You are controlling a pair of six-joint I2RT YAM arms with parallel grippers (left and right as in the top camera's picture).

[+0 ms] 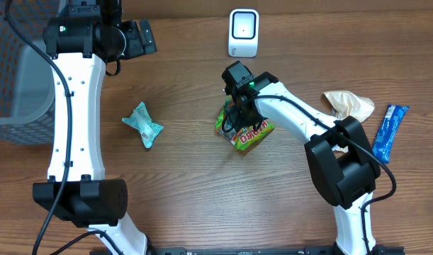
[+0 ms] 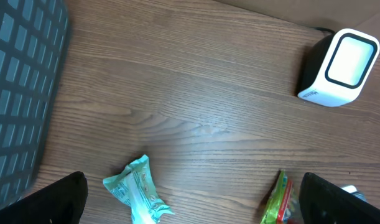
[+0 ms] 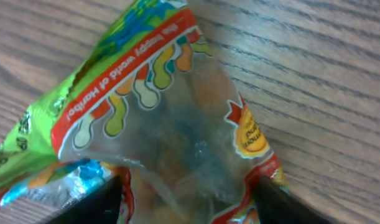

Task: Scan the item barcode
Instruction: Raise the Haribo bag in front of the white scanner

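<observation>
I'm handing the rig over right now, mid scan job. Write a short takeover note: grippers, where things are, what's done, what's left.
Left gripper: open, empty, at the far side of the table, left of the scanner.
Right gripper: down on the gummy bag, one finger on each side; firm grip not confirmed.
The bag is mid-table, in front of the scanner and well short of its window.
Done: right arm has reached the bag.
Left: secure it, lift, show the barcode to the scanner. No barcode is visible in these views.
</observation>
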